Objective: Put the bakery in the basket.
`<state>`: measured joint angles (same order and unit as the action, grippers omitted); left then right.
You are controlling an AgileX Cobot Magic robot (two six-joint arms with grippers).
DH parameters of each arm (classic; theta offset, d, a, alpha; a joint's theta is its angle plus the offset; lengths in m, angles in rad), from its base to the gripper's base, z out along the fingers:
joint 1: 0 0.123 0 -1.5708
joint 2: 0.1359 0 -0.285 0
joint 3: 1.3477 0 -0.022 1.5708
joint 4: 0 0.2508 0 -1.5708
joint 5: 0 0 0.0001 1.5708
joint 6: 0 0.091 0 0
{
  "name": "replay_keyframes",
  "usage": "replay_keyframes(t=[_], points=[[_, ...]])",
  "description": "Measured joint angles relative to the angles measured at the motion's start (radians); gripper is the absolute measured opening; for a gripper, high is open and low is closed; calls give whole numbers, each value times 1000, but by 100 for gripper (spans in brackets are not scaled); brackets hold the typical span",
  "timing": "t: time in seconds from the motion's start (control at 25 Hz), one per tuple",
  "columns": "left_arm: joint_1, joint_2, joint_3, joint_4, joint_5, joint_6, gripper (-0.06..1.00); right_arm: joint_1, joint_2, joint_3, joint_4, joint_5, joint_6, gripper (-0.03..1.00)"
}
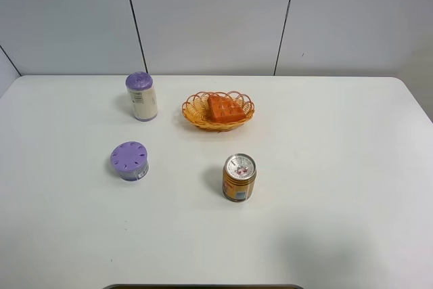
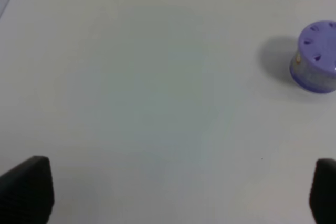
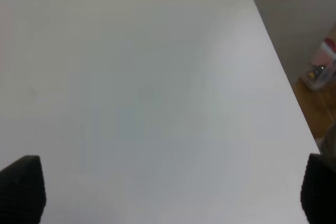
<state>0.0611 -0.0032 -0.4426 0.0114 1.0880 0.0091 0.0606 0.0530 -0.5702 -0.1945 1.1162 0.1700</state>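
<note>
The orange-brown waffle piece [image 1: 225, 108] lies inside the oval woven wicker basket [image 1: 194, 108] at the back middle of the white table, seen in the exterior high view. Neither arm shows in that view. In the left wrist view, the left gripper [image 2: 173, 195] is open and empty, its two dark fingertips [image 2: 29, 188] wide apart over bare table. In the right wrist view, the right gripper [image 3: 170, 190] is open and empty over bare table near the table's edge, with its fingertips [image 3: 21, 187] wide apart. The waffle and basket are out of both wrist views.
An orange drink can with a silver top [image 1: 239, 177] stands in front of the basket. A tall purple-capped bottle [image 1: 141, 96] stands left of the basket. A low purple-lidded jar [image 1: 130, 160] sits front left, also in the left wrist view [image 2: 315, 56]. The floor [image 3: 320, 98] shows beyond the table's right edge.
</note>
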Motion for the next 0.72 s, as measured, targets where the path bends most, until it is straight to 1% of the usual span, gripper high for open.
replay_keyframes(t=[0.24,0.6,0.72], points=[[0,0,0,0,0,0,99,0,-54,0,-1,-14,0,97],[0,0,0,0,0,0,99,0,-55,0,2,-14,0,97],[0,0,0,0,0,0,99,0,-55,0,17,-14,0,97]])
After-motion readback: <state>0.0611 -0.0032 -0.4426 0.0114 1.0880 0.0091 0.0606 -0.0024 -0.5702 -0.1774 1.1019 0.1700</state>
